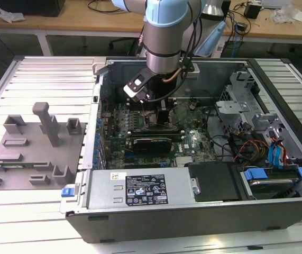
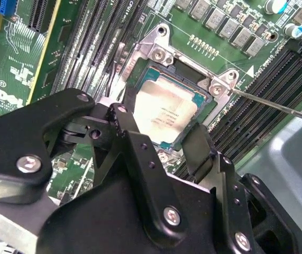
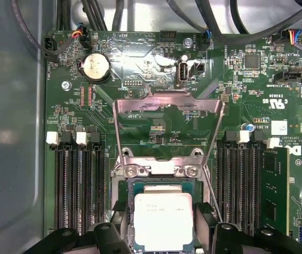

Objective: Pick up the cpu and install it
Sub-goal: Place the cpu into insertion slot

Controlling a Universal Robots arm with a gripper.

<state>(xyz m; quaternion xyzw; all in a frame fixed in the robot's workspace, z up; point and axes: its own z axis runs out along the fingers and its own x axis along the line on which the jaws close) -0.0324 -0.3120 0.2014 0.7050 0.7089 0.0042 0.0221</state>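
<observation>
The gripper's (image 2: 159,124) jaws straddle the cpu (image 3: 163,219), still part open, in the open socket (image 3: 140,170); memory slots (image 3: 79,185) crowd both sides.

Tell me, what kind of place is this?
Probably a robotics lab or electronics workshop: a robot arm reaches into an open computer case lying on a slatted metal table, with cluttered wooden workbenches behind.

Robotics lab or electronics workshop. Evidence: a light-blue and silver jointed robot arm (image 1: 164,37) hangs over an open black and grey metal desktop computer case (image 1: 219,217), its green circuit motherboard (image 3: 156,79) exposed. The case lies on a ribbed pale aluminium worktop (image 1: 24,222) beside grey plastic fixture blocks (image 1: 31,148). Behind: long wooden benches (image 1: 76,24) strewn with black cables (image 1: 106,6).
</observation>
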